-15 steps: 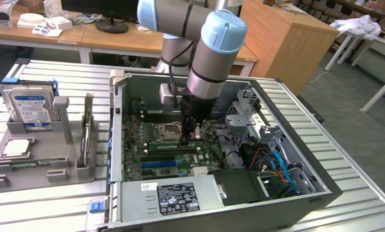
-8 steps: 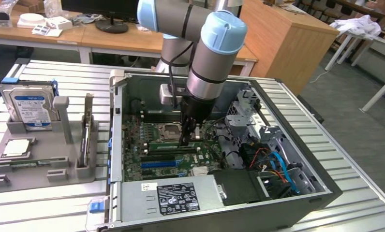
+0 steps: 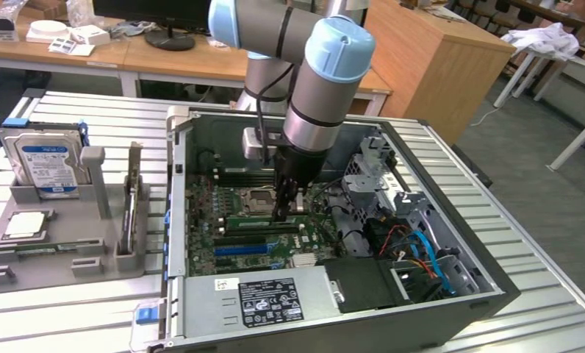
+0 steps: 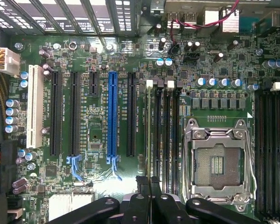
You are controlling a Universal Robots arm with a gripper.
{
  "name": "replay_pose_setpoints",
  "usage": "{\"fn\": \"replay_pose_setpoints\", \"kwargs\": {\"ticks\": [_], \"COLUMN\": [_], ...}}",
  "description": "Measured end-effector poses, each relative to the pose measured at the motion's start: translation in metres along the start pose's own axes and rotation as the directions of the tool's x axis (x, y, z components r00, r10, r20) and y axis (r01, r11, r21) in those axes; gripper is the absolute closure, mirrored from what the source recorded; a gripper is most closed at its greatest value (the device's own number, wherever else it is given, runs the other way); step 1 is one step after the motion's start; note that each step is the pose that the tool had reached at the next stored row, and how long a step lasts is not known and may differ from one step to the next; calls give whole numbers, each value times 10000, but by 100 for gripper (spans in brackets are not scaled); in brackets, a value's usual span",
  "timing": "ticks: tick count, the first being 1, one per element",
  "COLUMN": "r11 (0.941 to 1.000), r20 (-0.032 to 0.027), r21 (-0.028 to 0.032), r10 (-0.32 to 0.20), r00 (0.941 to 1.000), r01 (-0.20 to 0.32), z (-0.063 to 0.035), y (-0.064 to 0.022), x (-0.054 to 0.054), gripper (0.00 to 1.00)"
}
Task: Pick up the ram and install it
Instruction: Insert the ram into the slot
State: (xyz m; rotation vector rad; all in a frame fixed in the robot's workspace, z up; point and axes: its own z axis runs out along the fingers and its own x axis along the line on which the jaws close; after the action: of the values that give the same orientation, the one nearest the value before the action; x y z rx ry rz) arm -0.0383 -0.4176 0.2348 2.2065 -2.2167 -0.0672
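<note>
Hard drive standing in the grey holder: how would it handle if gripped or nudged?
The hard drive looks like a rigid metal box, so it is probably stiff and heavy for its size. It stands on edge in the grey holder, so outside that holder a sideways push might tip it. Its smooth label face could be slippery.

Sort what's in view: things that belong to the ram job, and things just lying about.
Job: long flat green circuit-board ram stick, in a slot of the green motherboard; black gripper, shut at the stick's end.
Lying about: silver hard drive with blue-white label; small square silver processor chip; grey plastic parts holder.
</note>
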Motion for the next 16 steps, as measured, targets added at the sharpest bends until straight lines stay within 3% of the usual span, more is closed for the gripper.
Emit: {"fn": "replay_pose_setpoints", "kwargs": {"ticks": [16], "r11": [10000], "r20": [-1], "r21": [0], "r10": [0], "r00": [10000], "r01": [0], "z": [15], "y": [-1], "x": [-9], "gripper": [88]}}
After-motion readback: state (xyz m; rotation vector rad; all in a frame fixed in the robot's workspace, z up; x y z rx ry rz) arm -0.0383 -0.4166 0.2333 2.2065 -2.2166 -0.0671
